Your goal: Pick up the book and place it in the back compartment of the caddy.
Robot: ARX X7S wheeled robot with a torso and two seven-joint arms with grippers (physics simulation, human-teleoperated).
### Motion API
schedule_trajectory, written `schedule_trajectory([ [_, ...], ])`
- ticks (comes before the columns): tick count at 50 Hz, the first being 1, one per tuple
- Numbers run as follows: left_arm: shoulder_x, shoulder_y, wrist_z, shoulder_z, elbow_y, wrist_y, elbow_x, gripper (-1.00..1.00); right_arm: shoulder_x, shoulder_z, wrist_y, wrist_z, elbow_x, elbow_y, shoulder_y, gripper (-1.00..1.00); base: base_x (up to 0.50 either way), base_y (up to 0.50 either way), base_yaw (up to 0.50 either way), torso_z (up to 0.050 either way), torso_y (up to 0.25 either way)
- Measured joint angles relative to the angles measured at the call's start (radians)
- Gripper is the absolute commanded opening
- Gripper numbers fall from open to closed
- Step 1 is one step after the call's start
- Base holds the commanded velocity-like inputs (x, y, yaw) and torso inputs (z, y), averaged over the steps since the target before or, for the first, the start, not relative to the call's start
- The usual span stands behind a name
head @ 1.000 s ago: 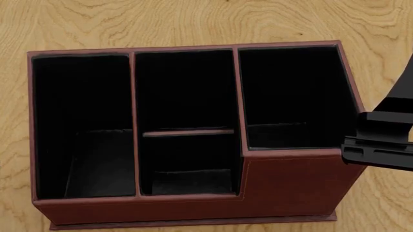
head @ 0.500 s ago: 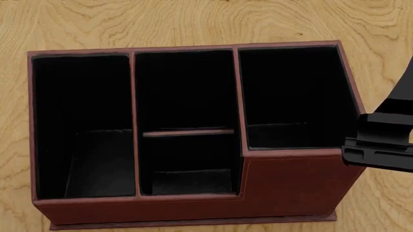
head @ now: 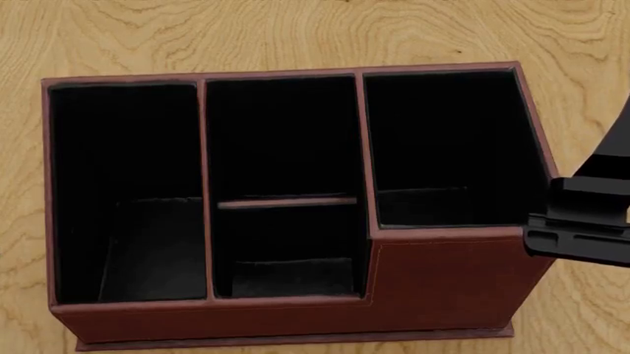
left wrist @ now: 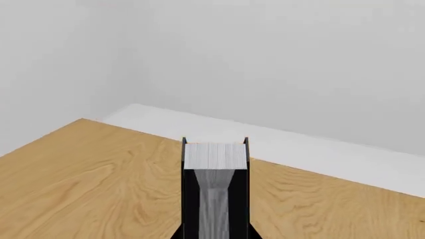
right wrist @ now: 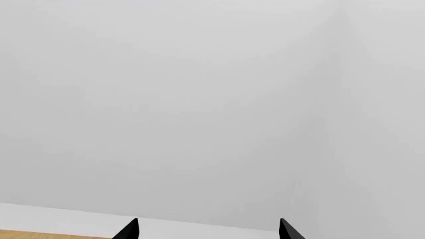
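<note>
One book (left wrist: 214, 191), one caddy (head: 295, 199) and two tools are in view. The caddy contains four black-lined cells: one full-depth cell on the left, one back cell and one front cell in the middle column divided by a low cross wall, and one back cell on the right behind a raised stepped wall.

The book is held in the left tool (left wrist: 214, 149), seen only in the left wrist view. Its long axis runs straight out from the tool along the line of the fingers. The white page edges face the wrist camera, and the two black covers lie on either side, each flat against a finger. The book sits above the tabletop (left wrist: 86, 184), clear of it, with its far end directed toward the pale wall beyond the tabletop edge. The left tool is pressed against both covers, pinching the book between its fingers; the opening equals the book's thickness.

The right tool (right wrist: 207, 230) shows two black fingertips set well apart, spread wide, with nothing between them and nothing in contact. It faces a blank grey wall. In the head view, part of the right arm (head: 588, 221) sits just beside the caddy's right wall, at the level of the stepped wall; contact cannot be determined.

The caddy rests on the tabletop, and all four cells hold nothing.
</note>
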Motion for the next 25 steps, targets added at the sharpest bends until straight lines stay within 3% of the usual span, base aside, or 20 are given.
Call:
schedule_trajectory([
  [25,-0.027,-0.112,0.188,0.089,0.002,-0.016,0.026,-1.00,0.013,0.007,-0.009,0.008,0.009,-0.003,-0.008,1.00,0.00,0.00,0.00,0.000,0.002],
])
